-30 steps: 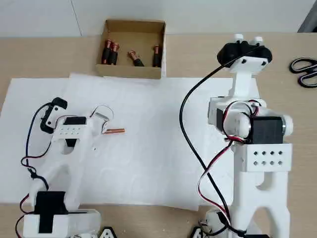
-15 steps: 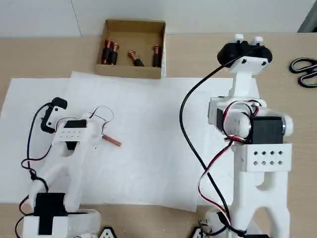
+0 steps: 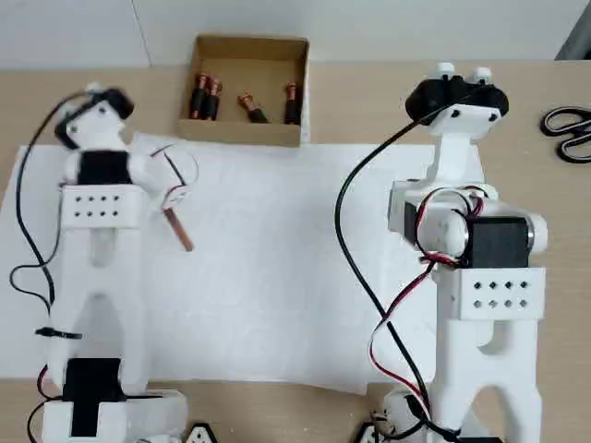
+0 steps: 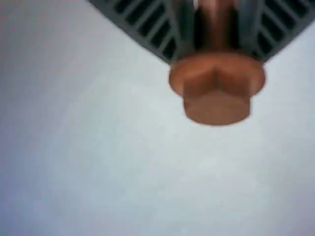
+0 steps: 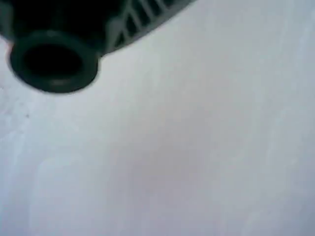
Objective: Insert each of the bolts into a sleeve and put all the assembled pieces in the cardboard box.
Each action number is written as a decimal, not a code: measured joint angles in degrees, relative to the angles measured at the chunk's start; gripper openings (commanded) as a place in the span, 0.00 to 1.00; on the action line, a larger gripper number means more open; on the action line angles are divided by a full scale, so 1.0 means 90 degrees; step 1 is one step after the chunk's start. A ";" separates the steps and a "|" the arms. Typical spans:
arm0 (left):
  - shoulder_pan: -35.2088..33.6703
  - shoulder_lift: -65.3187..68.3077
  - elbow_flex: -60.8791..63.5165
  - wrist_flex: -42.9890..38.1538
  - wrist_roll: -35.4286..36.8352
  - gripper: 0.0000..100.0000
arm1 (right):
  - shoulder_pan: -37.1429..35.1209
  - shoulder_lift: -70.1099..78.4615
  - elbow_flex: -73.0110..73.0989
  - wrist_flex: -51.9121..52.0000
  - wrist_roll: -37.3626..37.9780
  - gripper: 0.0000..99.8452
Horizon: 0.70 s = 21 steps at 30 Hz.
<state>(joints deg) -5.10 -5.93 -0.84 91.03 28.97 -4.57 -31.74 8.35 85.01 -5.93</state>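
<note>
Bolt [image 4: 216,93] is sitting clamped in my left gripper [image 4: 216,24] over the white paper [image 4: 98,162]. My right gripper [image 5: 64,24] is clamping a black sleeve [image 5: 53,61].

Left arm [image 3: 97,198] — I log it swung out from its low, near-side pose, stretched away from me, its wrist now almost level with the cardboard box [image 3: 249,41].
Bolt [image 3: 178,229] — carried along in the left gripper [image 3: 174,201], turned from crosswise to slanting back toward me.
</note>
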 measured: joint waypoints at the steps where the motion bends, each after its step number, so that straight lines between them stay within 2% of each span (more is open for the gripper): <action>1: 0.0000 0.0000 -0.0186 0.0186 -0.0654 0.01 | 0.0000 0.0000 0.0000 0.0000 0.0000 0.03; 3: 0.0000 0.0000 -0.0420 0.0410 -0.2032 0.01 | 0.0000 0.0000 0.0000 0.0000 0.0000 0.03; 5: 0.0000 0.0000 -0.0508 0.0547 -0.2911 0.01 | 0.0000 0.0000 0.0000 0.0000 0.0000 0.03; 8: 0.0000 0.0000 -0.0537 0.0615 -0.2882 0.01 | 0.0000 0.0000 0.0000 0.0000 0.0078 0.03; 15: 0.0107 0.0000 -0.1182 0.0908 -0.2549 0.01 | -0.0625 -0.0244 0.0000 -0.0049 0.1289 0.03; 21: 0.0537 -0.0791 -0.1289 0.0928 -0.2549 0.01 | -0.1250 -0.2256 0.0029 -0.0029 0.1856 0.03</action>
<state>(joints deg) -0.26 -13.05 -12.44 99.38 6.02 -15.82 -52.04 8.62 84.75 10.77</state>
